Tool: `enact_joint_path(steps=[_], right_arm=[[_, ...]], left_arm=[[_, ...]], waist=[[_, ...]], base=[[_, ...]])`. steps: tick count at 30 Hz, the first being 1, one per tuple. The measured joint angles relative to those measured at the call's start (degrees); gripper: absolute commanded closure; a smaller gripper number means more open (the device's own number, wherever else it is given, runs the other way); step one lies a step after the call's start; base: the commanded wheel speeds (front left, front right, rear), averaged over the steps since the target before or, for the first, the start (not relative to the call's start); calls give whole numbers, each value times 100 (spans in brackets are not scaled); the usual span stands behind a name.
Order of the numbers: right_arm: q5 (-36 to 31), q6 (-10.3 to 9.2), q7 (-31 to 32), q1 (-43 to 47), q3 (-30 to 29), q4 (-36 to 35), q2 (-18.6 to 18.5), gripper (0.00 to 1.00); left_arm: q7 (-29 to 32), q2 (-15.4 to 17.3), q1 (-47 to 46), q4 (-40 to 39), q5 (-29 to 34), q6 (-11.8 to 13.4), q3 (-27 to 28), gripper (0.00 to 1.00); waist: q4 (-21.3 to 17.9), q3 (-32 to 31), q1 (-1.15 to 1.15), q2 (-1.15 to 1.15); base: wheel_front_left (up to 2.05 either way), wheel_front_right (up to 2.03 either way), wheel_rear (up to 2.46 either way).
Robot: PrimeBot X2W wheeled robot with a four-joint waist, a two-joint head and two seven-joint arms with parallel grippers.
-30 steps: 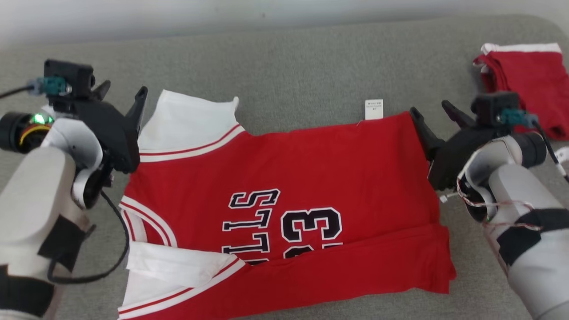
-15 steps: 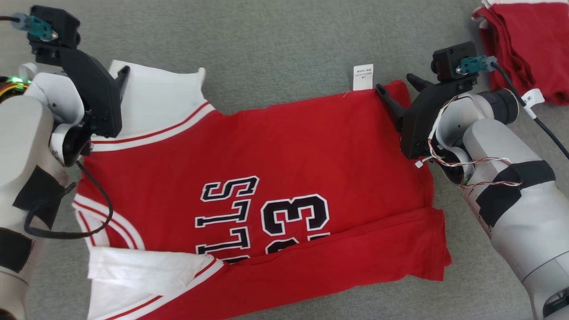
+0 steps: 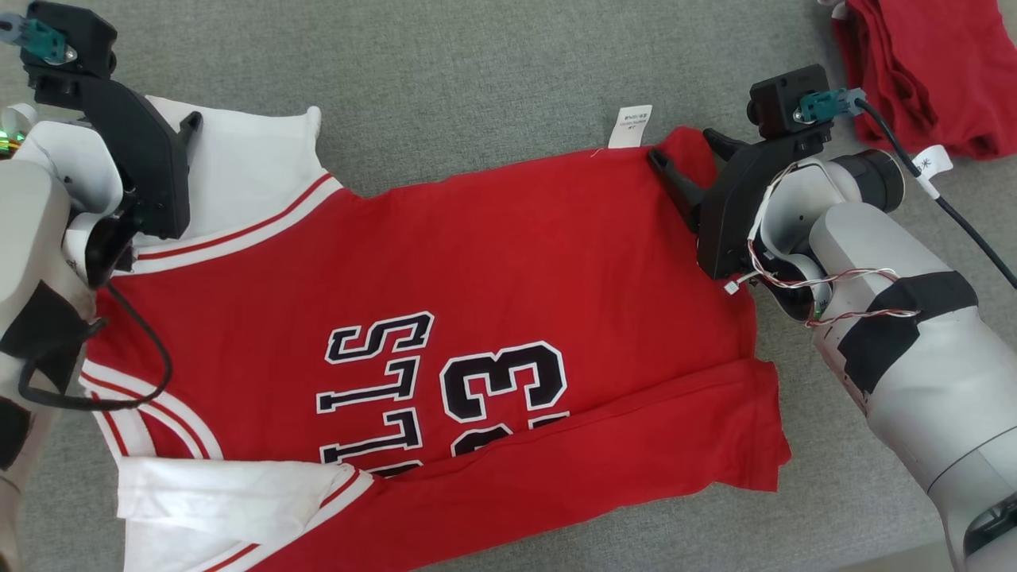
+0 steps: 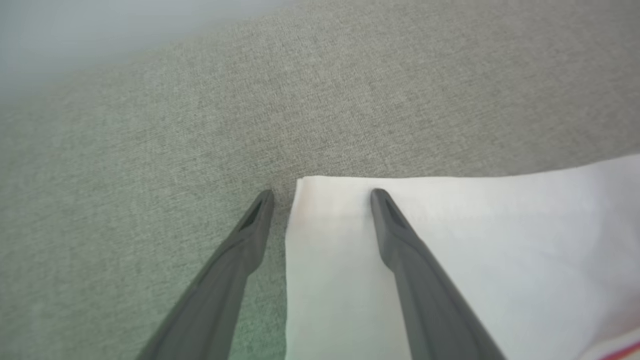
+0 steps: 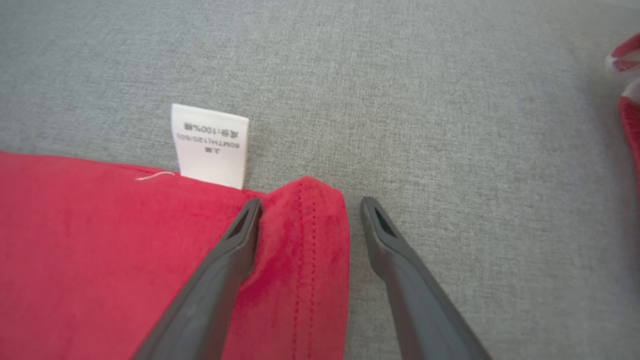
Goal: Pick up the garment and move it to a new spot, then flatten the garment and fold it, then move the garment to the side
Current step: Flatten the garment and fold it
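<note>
Though the red jersey (image 3: pixel 477 262) lies spread flat on the grey cushion (image 3: pixel 477 63), with its near edge folded up over the black lettering, more folding and the move aside seem left to do. The left gripper (image 4: pixel 322 192) gapes over a white sleeve corner. The right gripper (image 5: pixel 311 201) gapes over the far hem corner beside the label (image 5: pixel 210 145), gripping nothing.

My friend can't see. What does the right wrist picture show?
The open right gripper straddles the corner of a red jersey lying on grey cloth. A white tag sticks out of the jersey's edge to the left, and other red clothing peeks in at the right edge.
</note>
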Motion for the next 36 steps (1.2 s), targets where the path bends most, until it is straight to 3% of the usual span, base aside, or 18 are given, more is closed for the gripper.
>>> enact_joint_path(steps=[2, 3, 4, 5, 19, 33, 36], right_arm=[[92, 0, 0, -17, 67, 13, 1, 0], [135, 0, 18, -32, 105, 26, 0, 45], [181, 0, 19, -47, 130, 37, -3, 76], [225, 1, 11, -59, 148, 55, -11, 100], [480, 11, -978, 35, 390, 350, -146, 100], [721, 11, -2259, 1060, 564, 581, -401, 100], [742, 11, -2419, 1304, 547, 559, -413, 100]], left_arm=[[49, -20, -32, 89, -104, 0, -55, 5], [52, -24, -53, 111, -135, 0, -96, 65], [70, -30, -75, 138, -154, 0, -140, 97], [70, -42, -79, 146, -187, -1, -179, 100], [-1335, -146, 131, -339, -818, -1, -435, 100], [-2961, 245, 1652, -1685, -1339, 2, -691, 100], [-3233, 261, 2089, -1944, -1355, 121, -698, 100]], waist=[[-11, 24, 0, 0], [-10, 32, 0, 0], [-4, 36, 0, -1], [4, 38, 0, -1], [323, -267, 0, 0], [851, -993, -1, -1], [929, -1147, -1, -1]], base=[[0, 0, 0], [0, 0, 0], [0, 0, 0], [0, 0, 0], [0, 0, 0], [0, 0, 0], [0, 0, 0]])
